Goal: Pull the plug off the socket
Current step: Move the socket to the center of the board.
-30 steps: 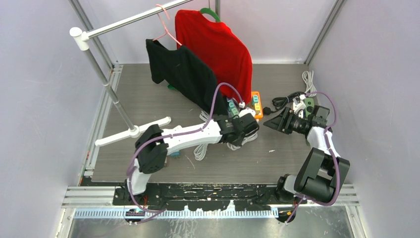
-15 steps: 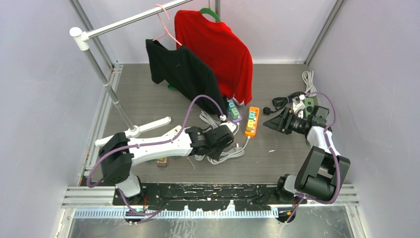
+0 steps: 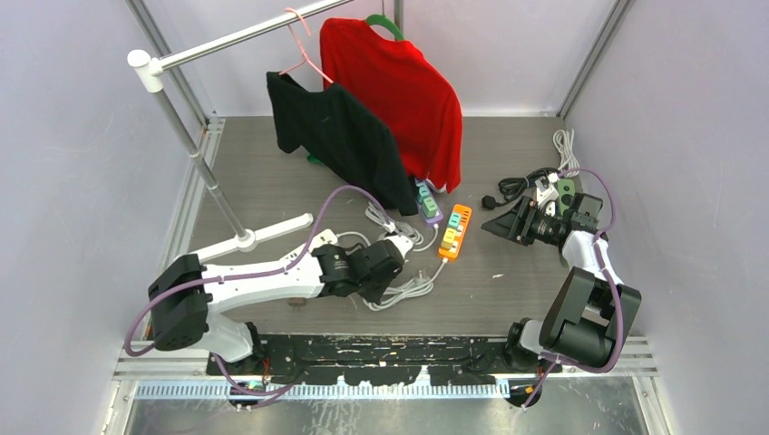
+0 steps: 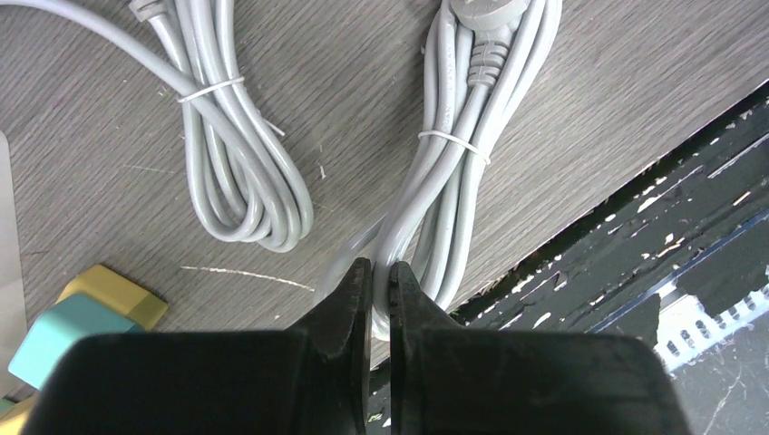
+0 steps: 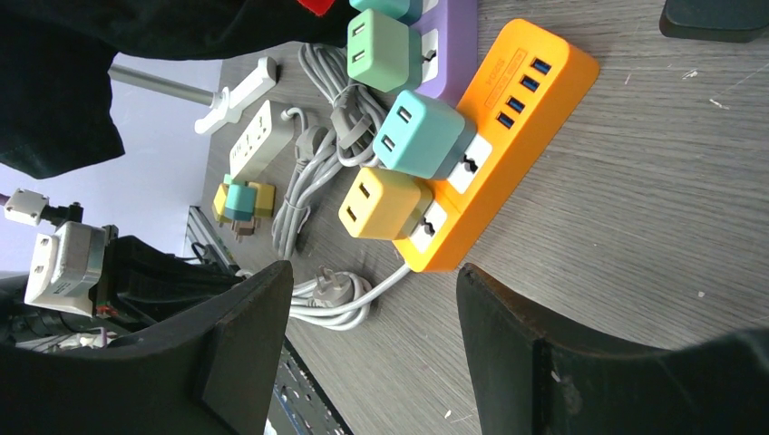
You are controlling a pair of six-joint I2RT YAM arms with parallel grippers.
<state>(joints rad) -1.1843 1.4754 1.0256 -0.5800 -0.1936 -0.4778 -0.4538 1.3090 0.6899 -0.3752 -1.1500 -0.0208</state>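
My left gripper (image 3: 381, 272) has its fingers pressed together, tips right at a tied grey cord (image 4: 453, 181). I cannot tell if it pinches the cord. My right gripper (image 3: 501, 224) sits at 3 o'clock with its fingers spread and nothing between them.

Pale purple walls (image 3: 73, 181) stand all around. The table (image 3: 508, 290) is grey wood with little scratches. At 12 o'clock a red shirt (image 3: 399, 91) and a black shirt (image 3: 335, 136) hang from a rail (image 3: 245, 36). Near the middle lies the orange power strip (image 5: 517, 100). A teal plug (image 5: 422, 134) and a yellow plug (image 5: 385, 204) sit in its sockets. My left gripper is at its 8 o'clock.
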